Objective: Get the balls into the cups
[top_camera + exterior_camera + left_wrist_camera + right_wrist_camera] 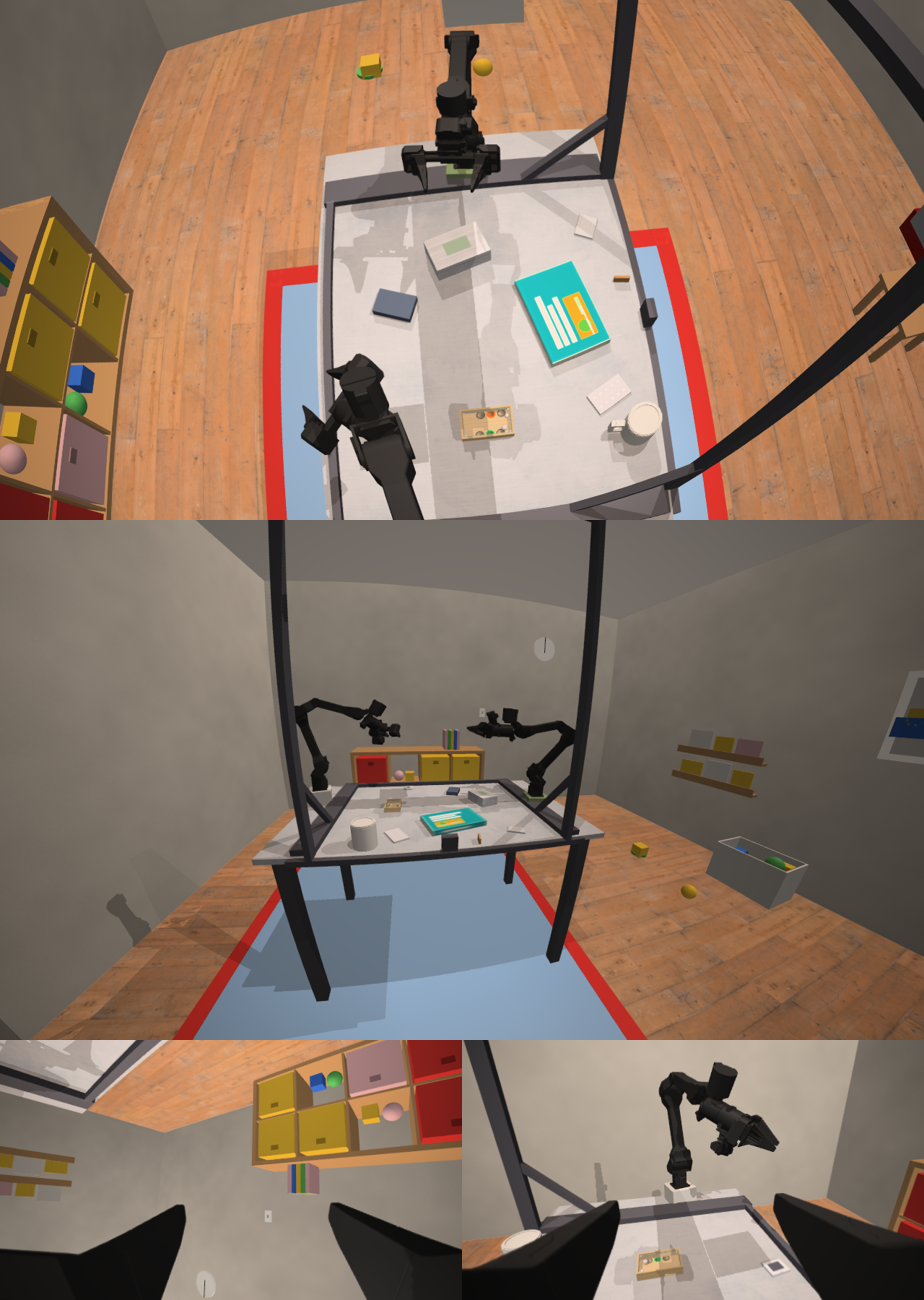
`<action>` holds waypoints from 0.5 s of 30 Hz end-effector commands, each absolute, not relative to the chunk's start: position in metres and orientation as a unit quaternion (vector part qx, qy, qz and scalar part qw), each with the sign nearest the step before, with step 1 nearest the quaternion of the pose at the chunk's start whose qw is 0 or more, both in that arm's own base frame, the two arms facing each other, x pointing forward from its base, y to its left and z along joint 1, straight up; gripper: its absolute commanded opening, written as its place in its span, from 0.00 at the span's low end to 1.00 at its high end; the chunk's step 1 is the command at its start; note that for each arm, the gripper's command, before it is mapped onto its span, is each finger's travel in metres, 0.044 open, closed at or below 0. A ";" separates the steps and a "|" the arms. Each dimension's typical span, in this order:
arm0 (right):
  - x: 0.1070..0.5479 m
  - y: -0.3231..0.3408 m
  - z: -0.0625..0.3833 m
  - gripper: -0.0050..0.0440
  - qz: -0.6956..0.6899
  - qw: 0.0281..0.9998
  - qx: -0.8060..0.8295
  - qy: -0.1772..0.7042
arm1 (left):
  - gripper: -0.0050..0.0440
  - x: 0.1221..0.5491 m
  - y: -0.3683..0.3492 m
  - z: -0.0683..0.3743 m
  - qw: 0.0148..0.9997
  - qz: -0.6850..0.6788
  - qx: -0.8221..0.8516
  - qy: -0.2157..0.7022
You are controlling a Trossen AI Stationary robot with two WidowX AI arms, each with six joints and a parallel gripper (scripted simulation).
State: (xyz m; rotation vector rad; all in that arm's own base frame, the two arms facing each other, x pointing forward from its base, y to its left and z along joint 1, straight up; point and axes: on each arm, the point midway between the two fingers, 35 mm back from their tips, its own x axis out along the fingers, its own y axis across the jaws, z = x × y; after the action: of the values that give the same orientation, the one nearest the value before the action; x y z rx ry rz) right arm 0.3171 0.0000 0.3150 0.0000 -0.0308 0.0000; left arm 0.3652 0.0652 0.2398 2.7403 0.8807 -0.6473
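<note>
The wooden puzzle (470, 423) (393, 808) (660, 1275) lies apart from mug (644, 420) (363, 835) (521, 1240) and teal book (539, 284) (452, 820), room around its edges; my left pincer (317, 390) (395, 730) (257, 1211) (777, 1147) and right pincer (449, 191) (470, 729) (697, 1205) are released.

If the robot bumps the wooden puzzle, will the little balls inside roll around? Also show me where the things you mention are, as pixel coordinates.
Probably: the wooden puzzle (473, 423) (393, 805) (660, 1272) holds round balls of mixed colours that look loose, so a push might send them rolling. The box itself would likely slide, not tip, because it's low and lies flat.
</note>
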 end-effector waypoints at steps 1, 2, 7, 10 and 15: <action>0.316 0.000 0.323 0.92 0.000 1.000 0.000 -0.025 | 0.92 0.365 0.065 0.247 0.099 -0.209 0.927 0.296; 0.316 0.000 0.323 0.92 0.000 1.000 0.000 -0.025 | 0.92 0.365 0.065 0.247 0.099 -0.209 0.927 0.296; 0.316 0.000 0.323 0.92 0.000 1.000 0.000 -0.025 | 0.92 0.372 0.057 0.242 0.110 -0.220 0.926 0.286; 0.316 0.000 0.323 0.92 0.000 1.000 0.000 -0.025 | 0.92 0.381 0.037 0.226 0.147 -0.244 0.920 0.268; 0.316 0.000 0.323 0.92 0.000 1.000 0.000 -0.025 | 0.92 0.393 -0.007 0.190 0.231 -0.305 0.891 0.243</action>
State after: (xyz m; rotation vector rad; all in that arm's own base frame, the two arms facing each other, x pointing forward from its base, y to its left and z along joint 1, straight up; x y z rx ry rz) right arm 0.3171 0.0000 0.3150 0.0000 -0.0308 0.0000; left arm 0.3812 0.0187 0.2013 2.5630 0.7323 -0.7840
